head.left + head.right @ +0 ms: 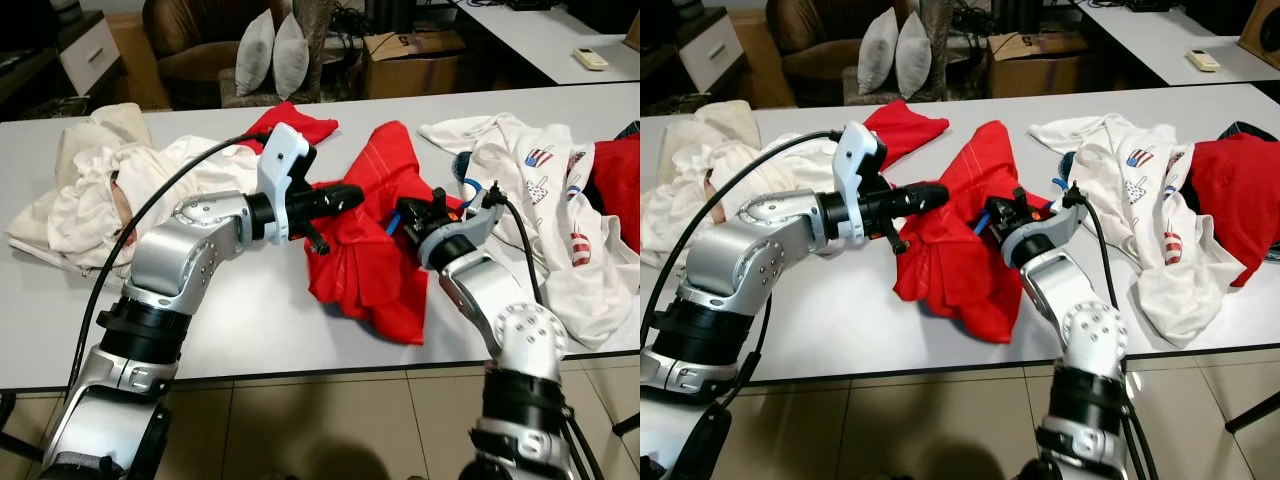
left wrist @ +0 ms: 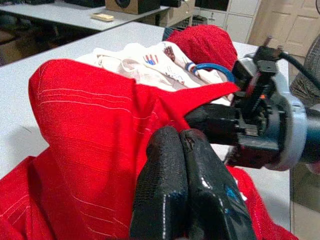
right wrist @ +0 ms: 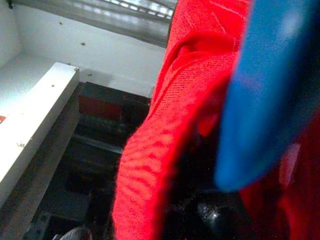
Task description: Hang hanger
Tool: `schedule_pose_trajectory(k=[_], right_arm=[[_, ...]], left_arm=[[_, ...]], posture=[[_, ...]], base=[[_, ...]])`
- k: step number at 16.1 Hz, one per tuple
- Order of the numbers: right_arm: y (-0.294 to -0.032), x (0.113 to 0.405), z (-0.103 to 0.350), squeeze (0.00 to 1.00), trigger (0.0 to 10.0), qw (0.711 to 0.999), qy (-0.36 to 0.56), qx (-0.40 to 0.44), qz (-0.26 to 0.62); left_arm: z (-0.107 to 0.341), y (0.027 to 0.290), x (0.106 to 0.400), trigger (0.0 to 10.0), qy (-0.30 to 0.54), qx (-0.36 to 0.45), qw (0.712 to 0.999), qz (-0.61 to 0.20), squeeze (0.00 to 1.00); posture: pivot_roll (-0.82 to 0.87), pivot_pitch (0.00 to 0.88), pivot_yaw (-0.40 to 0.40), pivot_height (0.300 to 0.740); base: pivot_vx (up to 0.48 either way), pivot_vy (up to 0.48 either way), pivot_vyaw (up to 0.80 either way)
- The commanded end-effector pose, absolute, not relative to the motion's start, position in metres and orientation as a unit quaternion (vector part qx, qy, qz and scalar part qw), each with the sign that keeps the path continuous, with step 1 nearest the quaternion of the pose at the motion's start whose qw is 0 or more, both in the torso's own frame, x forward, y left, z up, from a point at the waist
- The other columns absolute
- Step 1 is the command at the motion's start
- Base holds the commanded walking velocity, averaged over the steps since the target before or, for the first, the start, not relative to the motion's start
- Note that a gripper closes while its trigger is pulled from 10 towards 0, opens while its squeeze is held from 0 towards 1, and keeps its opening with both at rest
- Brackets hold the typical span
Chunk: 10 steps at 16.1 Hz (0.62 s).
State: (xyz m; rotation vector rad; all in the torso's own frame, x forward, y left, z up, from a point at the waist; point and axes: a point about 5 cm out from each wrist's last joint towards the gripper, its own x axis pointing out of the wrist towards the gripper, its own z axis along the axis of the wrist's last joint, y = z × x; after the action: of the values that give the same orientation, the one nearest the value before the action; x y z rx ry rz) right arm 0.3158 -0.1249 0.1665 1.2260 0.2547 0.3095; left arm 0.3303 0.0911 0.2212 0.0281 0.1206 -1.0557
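Observation:
A red shirt (image 1: 370,265) lies crumpled on the middle of the grey table (image 1: 270,320). A blue hanger (image 1: 464,186) is partly buried in it, with a curved piece showing beside my right wrist. My right gripper (image 1: 406,216) reaches into the shirt's right side and looks shut on the blue hanger (image 3: 260,95), with red cloth bunched around it. In the left wrist view the right gripper's fingers (image 2: 212,122) vanish under the red fabric. My left gripper (image 1: 350,195) hovers over the shirt's upper left part, its fingers (image 2: 175,165) pressed together and holding nothing.
A white printed garment (image 1: 530,190) and another red garment (image 1: 615,180) lie at the right. A cream pile of clothes (image 1: 90,190) covers the left, with a further red cloth (image 1: 295,125) behind. Beyond the table stand a cardboard box (image 1: 415,60) and an armchair with pillows (image 1: 270,50).

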Motion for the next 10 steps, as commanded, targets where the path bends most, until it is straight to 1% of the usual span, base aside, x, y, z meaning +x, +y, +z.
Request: schedule_pose_trajectory(k=[1, 2, 3, 5, 7, 9, 10], right_arm=[[-0.122, 0.311, 0.172, 0.00, 10.0, 0.802, 0.123, 0.563, 0.158], [-0.125, 0.307, 0.173, 0.00, 10.0, 0.800, 0.127, 0.565, 0.157], [-0.129, 0.303, 0.175, 0.00, 10.0, 0.799, 0.123, 0.568, 0.154], [-0.132, 0.299, 0.176, 0.00, 10.0, 0.800, 0.120, 0.568, 0.152], [-0.134, 0.291, 0.175, 0.00, 10.0, 0.807, 0.124, 0.558, 0.149], [-0.136, 0.284, 0.173, 0.00, 10.0, 0.820, 0.135, 0.536, 0.151], [-0.138, 0.278, 0.172, 0.00, 10.0, 0.828, 0.143, 0.520, 0.151]], left_arm=[[0.224, 0.095, 0.334, 10.0, 0.063, 0.003, 0.869, -0.491, 0.00], [0.222, 0.097, 0.336, 10.0, 0.061, -0.003, 0.873, -0.484, 1.00], [0.214, 0.104, 0.339, 10.0, 0.074, 0.020, 0.883, -0.463, 1.00], [0.207, 0.111, 0.341, 10.0, 0.087, 0.038, 0.890, -0.446, 1.00], [0.197, 0.130, 0.344, 10.0, 0.103, 0.051, 0.904, -0.411, 1.00], [0.195, 0.147, 0.342, 10.0, 0.097, 0.051, 0.916, -0.387, 1.00], [0.193, 0.155, 0.339, 10.0, 0.095, 0.044, 0.921, -0.376, 1.00]], posture=[[-0.18, 0.000, 0.103, 0.740], [-0.19, 0.000, 0.106, 0.740], [-0.18, 0.000, 0.107, 0.740], [-0.18, 0.000, 0.107, 0.740], [-0.19, 0.000, 0.114, 0.740], [-0.19, 0.000, 0.119, 0.740], [-0.19, 0.000, 0.120, 0.740]], base=[[0.000, 0.000, 0.00], [0.000, 0.000, 0.00], [0.000, 0.000, 0.00], [0.000, 0.000, 0.00], [0.000, 0.000, 0.00], [0.000, 0.000, 0.00], [0.000, 0.000, 0.44]])
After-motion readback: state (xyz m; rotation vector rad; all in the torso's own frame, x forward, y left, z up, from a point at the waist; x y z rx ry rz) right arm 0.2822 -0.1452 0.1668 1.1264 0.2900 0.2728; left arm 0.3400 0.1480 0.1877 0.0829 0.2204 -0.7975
